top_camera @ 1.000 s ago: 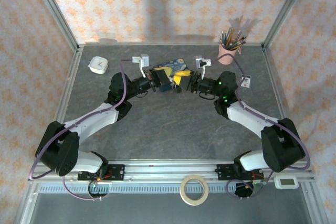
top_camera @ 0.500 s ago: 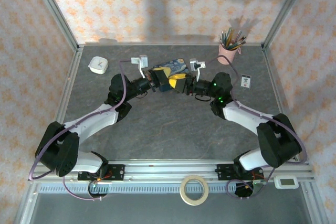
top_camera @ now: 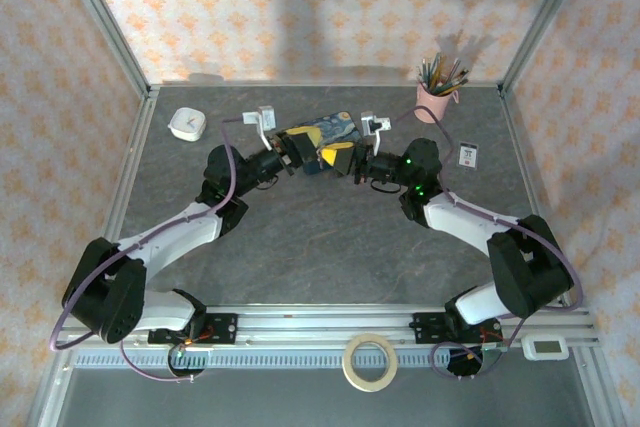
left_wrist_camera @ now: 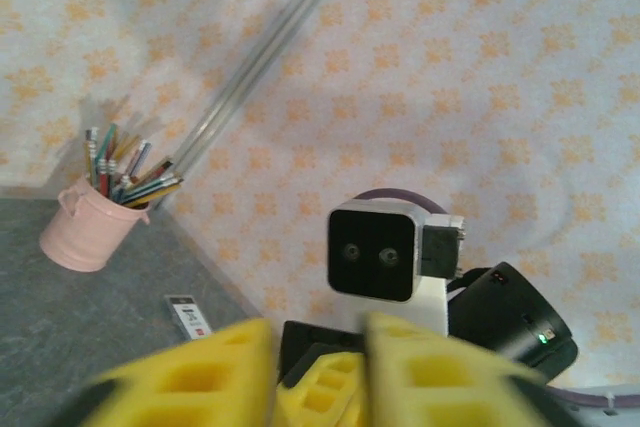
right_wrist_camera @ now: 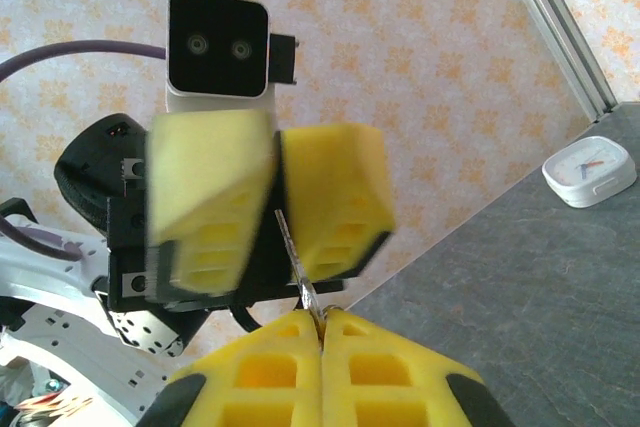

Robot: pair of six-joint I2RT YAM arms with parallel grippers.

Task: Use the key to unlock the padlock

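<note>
Right gripper [right_wrist_camera: 321, 319] pinches a thin key [right_wrist_camera: 292, 247], its tip at the narrow gap of the left gripper [right_wrist_camera: 278, 197]. No padlock there; whether that gripper is moving cannot be told. A tilted key could jam, slip, or drop to the counter [right_wrist_camera: 520, 277].

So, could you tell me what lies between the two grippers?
The key, seen in the right wrist view: the right gripper pinches it, blade pointing up into the left gripper.

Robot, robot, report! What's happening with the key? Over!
Right end effector shut on key. Key points at left end effector, any grip motion unclear. Nothing blocking.
</note>
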